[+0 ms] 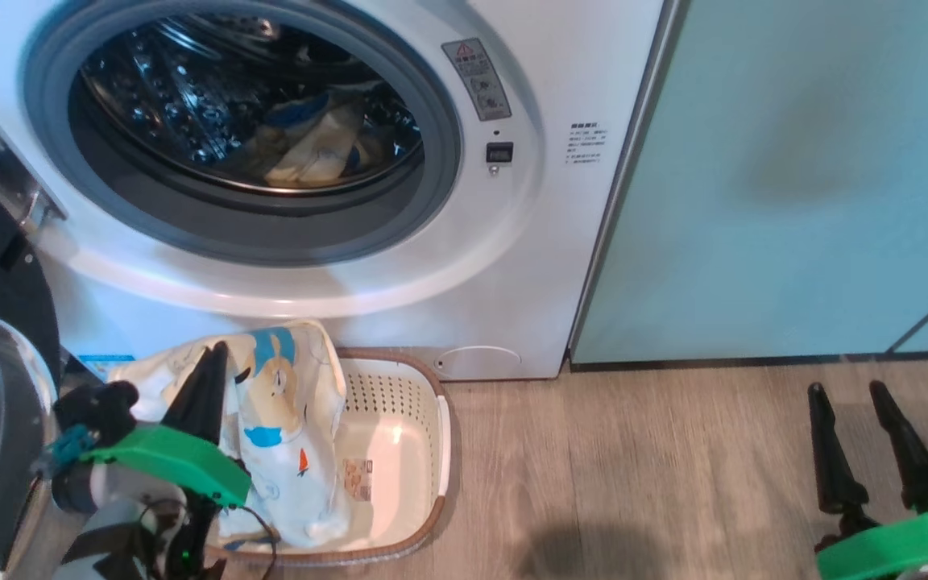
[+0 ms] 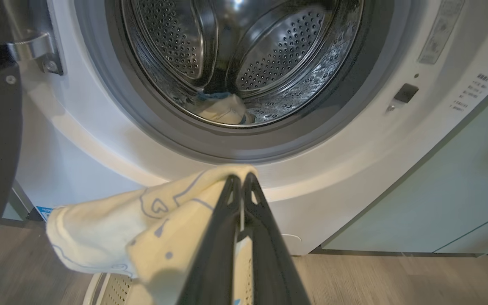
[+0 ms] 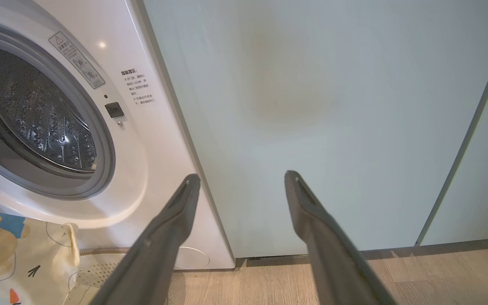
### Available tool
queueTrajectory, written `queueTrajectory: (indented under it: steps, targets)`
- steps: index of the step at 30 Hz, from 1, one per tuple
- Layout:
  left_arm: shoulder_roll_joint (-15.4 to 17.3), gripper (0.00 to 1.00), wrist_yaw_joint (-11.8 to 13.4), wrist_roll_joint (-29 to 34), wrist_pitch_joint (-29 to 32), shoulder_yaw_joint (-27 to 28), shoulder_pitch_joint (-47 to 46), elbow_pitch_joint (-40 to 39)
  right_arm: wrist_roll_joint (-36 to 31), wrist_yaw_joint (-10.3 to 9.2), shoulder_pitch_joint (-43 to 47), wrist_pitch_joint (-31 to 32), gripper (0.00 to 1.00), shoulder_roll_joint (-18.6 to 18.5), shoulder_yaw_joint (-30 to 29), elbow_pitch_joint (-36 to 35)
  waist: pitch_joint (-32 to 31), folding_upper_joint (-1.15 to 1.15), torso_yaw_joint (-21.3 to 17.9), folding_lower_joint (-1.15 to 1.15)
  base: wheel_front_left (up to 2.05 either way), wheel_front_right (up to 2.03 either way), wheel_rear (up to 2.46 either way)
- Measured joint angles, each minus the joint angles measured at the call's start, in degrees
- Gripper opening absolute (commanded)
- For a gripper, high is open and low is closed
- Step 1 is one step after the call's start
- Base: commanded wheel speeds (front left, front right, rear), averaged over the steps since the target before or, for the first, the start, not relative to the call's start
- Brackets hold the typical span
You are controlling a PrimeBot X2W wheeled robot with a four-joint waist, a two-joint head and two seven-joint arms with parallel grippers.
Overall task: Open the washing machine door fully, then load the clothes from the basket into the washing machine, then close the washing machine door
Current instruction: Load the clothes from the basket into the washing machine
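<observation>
From my head, my left claw (image 1: 217,350) is pinched shut on the cloth (image 1: 287,419), gripped high at one edge so the rest drapes free, its lower end hanging into the basket (image 1: 434,395). I judge this the loading step, with the lift from basket to washer (image 1: 512,266) in hand. The door (image 1: 25,298) stands swung out at my left, clear of the opening, which is why the way in is free. A second piece (image 1: 311,149) already lies in the drum (image 1: 174,89), so I reckon loading is well along and closing not yet begun. My right claw (image 1: 847,388) hangs wide and empty over the floor (image 1: 633,467), well apart from the work and out of the left arm's way. Along my left fingers, the two tips meet with cloth folded over and beside them, and they point just under the drum's mouth. I would need to raise the cloth over the grey lip (image 2: 235,146) before letting go, or it may catch there. Along my right fingers the gap is wide, with nothing in it and the cabinet (image 3: 311,106) beyond.
</observation>
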Motion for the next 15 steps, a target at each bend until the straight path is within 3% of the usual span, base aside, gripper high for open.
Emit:
queueTrajectory:
  steps: [15]
  targets:
    - [0.03, 0.00, 0.02, -1.43, -0.01, 2.78, 4.97, -7.93, 0.34, 0.00, 1.06, 0.00, 1.00, 0.08, 0.03, 0.00, -2.32, 0.00, 0.63, 0.00, 0.00, 0.00, 0.00]
